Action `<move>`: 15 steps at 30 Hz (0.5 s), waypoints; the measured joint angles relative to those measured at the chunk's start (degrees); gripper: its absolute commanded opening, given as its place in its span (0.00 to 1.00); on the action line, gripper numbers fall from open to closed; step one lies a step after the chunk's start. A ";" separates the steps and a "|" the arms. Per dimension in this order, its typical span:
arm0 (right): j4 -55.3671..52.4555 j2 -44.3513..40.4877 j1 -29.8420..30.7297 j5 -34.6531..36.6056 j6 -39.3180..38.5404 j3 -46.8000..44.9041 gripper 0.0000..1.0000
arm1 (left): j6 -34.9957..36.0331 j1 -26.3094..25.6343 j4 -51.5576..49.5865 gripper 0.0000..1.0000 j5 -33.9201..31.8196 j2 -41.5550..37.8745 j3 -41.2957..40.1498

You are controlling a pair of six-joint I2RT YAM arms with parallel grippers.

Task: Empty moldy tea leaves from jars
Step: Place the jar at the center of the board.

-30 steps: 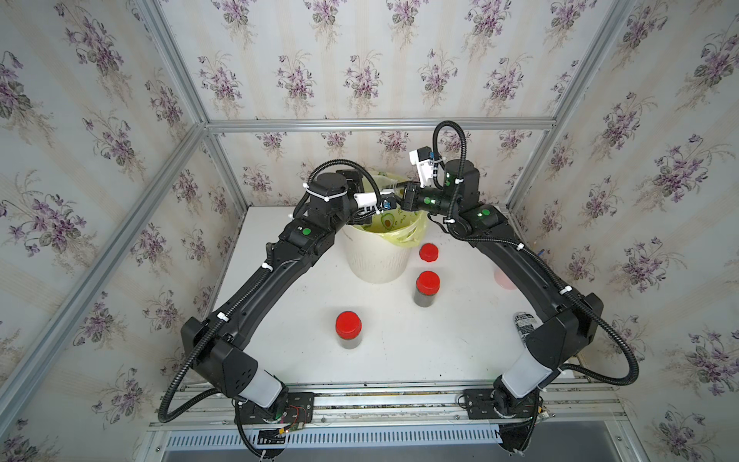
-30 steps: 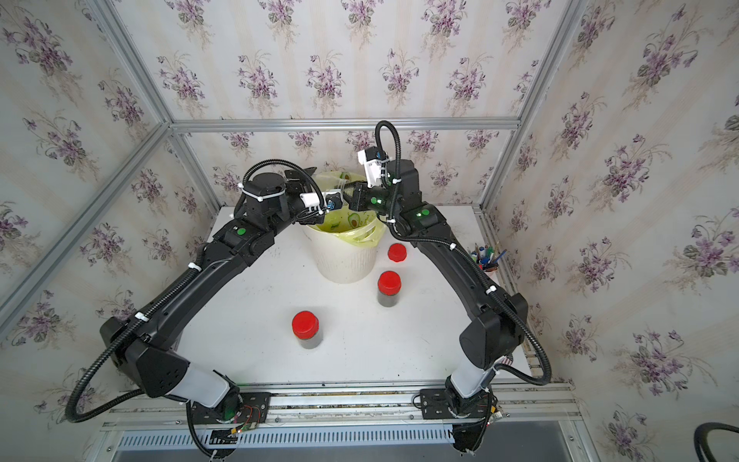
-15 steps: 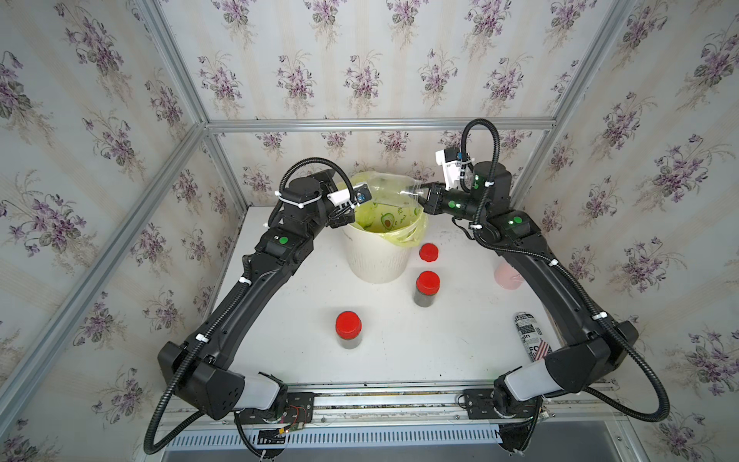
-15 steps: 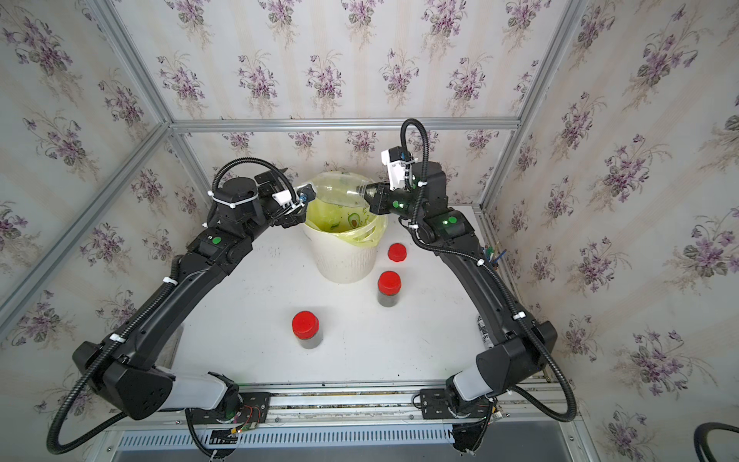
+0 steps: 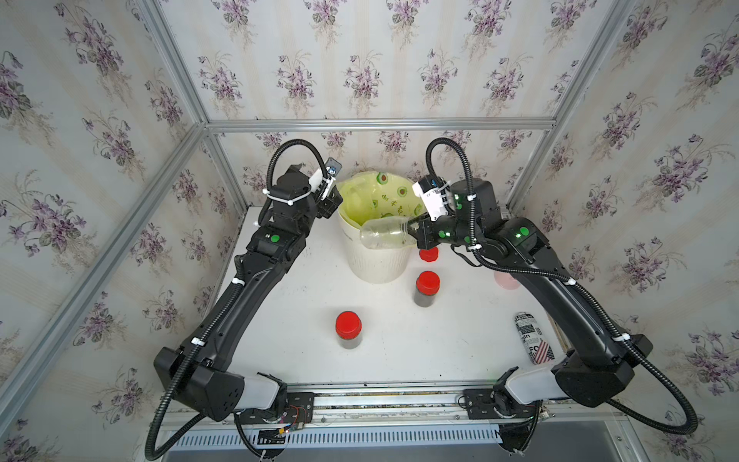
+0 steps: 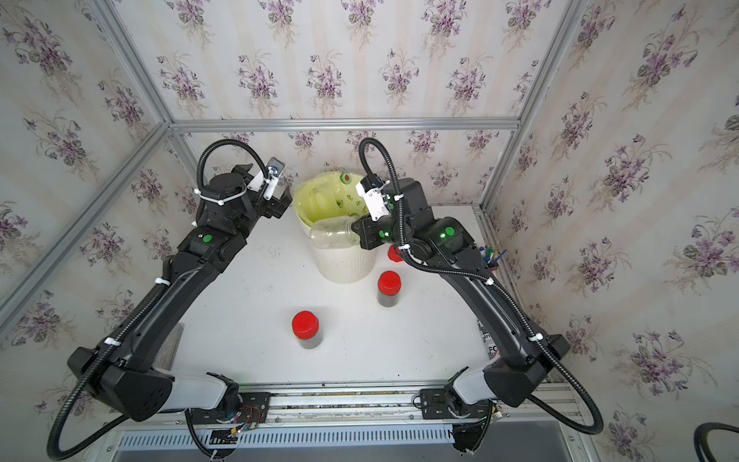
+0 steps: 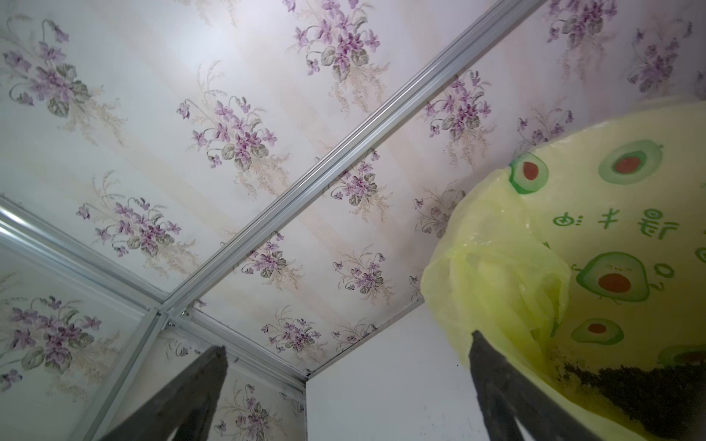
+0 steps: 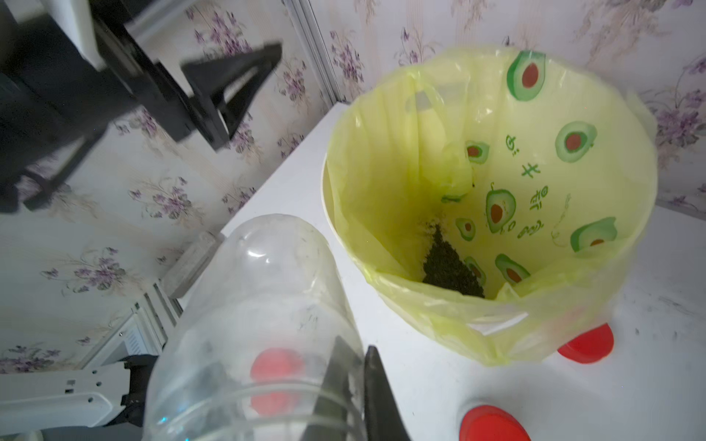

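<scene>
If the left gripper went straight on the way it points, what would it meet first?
Probably the edge of the yellow avocado-print bag in the cream bin, beside one jaw of the open left gripper; otherwise the floral wallpapered wall. Depth is unclear.

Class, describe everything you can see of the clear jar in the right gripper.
The jar is clear plastic, capless, nearly empty, walls faintly smudged. It lies on its side in the air, its mouth rim pinched by the shut right gripper, base pointing away. It hangs by the bin, apparently not touching.
</scene>
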 measured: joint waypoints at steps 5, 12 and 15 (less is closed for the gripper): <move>-6.38 1.95 4.81 5.27 -1.20 1.05 0.00 | -6.12 0.11 -1.75 1.00 -2.25 -0.74 1.38; -13.62 3.96 8.31 12.26 -1.11 -0.42 0.00 | -14.19 1.01 -1.55 1.00 0.57 -6.97 -1.66; -15.58 4.35 10.01 14.67 -0.74 -1.66 0.00 | -16.31 1.22 -1.95 1.00 2.95 -9.03 -3.93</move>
